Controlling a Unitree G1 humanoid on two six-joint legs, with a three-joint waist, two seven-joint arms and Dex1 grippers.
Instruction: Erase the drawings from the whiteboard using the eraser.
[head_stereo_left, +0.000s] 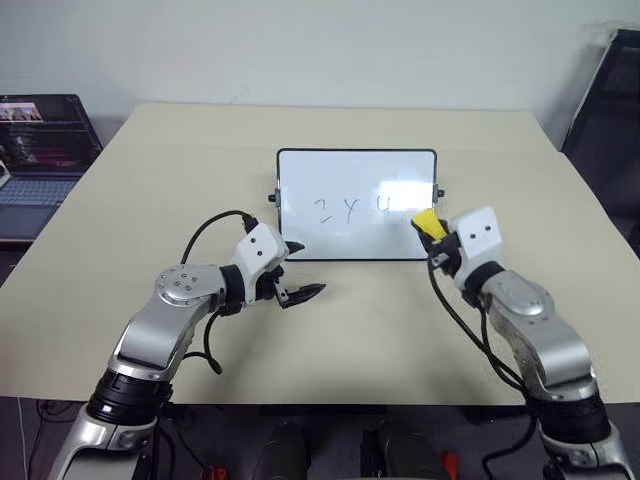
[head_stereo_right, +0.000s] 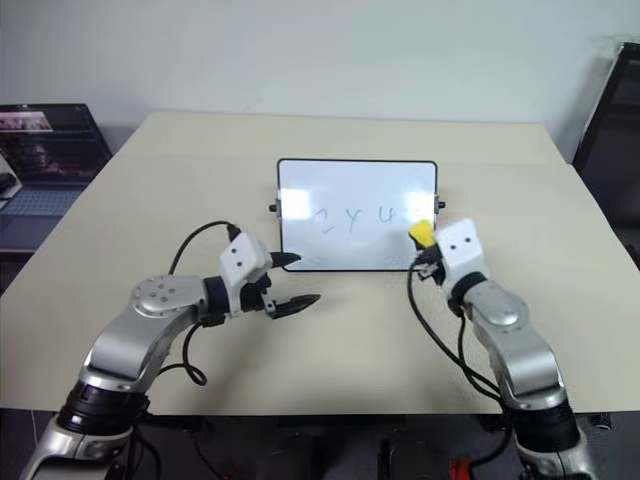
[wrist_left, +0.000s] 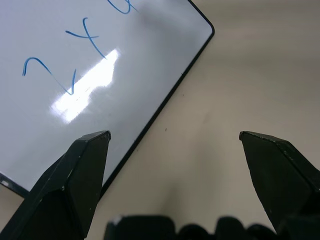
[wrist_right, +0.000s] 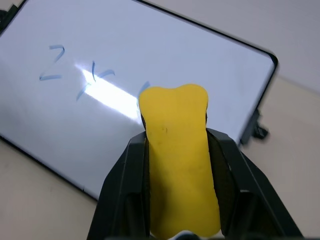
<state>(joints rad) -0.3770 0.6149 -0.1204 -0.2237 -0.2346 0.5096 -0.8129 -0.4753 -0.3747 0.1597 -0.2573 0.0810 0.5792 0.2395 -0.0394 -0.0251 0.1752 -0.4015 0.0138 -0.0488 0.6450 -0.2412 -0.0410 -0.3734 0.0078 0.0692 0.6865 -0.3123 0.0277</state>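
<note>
My right gripper (wrist_right: 177, 165) pinching eraser (wrist_right: 177, 150), near U of drawings (head_stereo_left: 352, 208). Press flat on whiteboard (head_stereo_left: 300, 170), sweep across row. Left gripper (wrist_left: 175, 145) spread, could steady frame.

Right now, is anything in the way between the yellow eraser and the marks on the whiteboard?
Nothing visible. The right gripper holds the eraser just in front of the whiteboard, by its right side, near the drawings.

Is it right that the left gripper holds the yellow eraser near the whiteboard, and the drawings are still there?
Not quite: the right gripper holds the eraser, as the right wrist view shows. The left gripper is open. The drawings remain on the whiteboard.
</note>
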